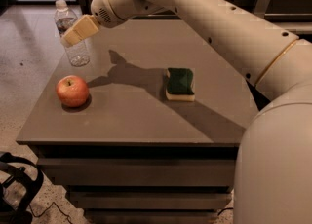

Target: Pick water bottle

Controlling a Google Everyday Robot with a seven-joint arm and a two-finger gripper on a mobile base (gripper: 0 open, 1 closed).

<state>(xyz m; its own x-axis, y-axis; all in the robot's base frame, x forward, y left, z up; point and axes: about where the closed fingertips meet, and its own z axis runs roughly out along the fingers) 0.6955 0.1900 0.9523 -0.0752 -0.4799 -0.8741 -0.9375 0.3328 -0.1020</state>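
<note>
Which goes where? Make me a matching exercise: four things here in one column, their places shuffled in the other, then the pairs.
1. water bottle
2. apple
3. sponge
4. gripper

A. middle of the table
B. far left corner of the table
C. in the air, right by the water bottle
D. near left part of the table

Pairs: 1-B; 2-D; 3-A; 4-C

arm (209, 21) outstretched, hand (71, 36) far left

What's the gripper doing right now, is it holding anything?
Gripper: against the water bottle at the table's back left; open, holding nothing.
</note>
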